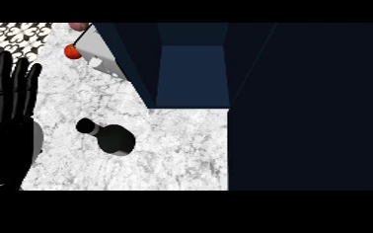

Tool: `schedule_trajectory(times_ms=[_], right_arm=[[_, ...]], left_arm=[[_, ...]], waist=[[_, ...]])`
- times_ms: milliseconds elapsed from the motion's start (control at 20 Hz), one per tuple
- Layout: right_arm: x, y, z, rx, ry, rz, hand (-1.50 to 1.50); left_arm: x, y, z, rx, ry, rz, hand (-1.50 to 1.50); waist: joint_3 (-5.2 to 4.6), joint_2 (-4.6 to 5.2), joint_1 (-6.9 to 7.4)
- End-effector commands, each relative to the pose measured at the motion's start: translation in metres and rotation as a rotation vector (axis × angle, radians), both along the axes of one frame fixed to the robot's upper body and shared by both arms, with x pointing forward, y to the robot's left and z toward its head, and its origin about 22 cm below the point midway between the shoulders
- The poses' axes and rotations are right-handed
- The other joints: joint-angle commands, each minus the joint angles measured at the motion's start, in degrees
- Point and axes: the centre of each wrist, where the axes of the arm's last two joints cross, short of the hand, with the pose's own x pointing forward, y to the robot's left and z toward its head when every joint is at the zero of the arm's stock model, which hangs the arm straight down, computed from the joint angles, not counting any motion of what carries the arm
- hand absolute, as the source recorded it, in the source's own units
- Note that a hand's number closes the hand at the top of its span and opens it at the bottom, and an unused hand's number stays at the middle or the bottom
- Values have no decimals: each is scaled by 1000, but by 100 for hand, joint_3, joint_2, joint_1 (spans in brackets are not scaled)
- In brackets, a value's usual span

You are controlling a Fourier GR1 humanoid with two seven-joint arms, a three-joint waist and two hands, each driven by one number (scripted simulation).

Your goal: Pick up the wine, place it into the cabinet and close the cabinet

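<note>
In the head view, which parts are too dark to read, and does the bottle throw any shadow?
Head view: the dark blue cabinet and its open door are nearly black, so inner detail is lost; the black round wine bottle shows no clear shadow on the bright white marble counter.

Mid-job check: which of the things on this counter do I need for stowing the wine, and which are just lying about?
For the job:
- wine bottle, dark, standing on the marble counter
- cabinet, dark blue, door open
- left robot hand, open, resting at the view's left edge

Lying about:
- red round object at the far left
- small reddish thing at the top edge, too cut off to identify
</note>
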Motion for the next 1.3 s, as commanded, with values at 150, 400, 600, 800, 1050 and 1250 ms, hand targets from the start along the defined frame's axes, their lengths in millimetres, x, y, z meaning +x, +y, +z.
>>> schedule_trajectory(times_ms=[150,400,600,800,1050,1250], right_arm=[[-20,-7,2,19,1,11,-150],[-36,18,7,-7,100,221,-150],[-65,5,40,-8,118,245,-150],[-70,4,59,-16,112,252,-150],[-72,14,80,3,96,239,-150],[-81,25,96,-5,116,248,-150]], left_arm=[[-13,27,-17,-33,60,-336,-150],[-22,31,-45,-209,258,-541,-150],[-31,60,-27,-214,252,-579,-150],[-40,43,6,-210,271,-582,-150],[-63,44,28,-229,282,-576,-150],[-68,52,46,-234,308,-580,-150]], waist=[[49,-76,14],[44,-84,60],[55,-76,19],[59,-62,25],[57,-65,47],[55,-72,45]])
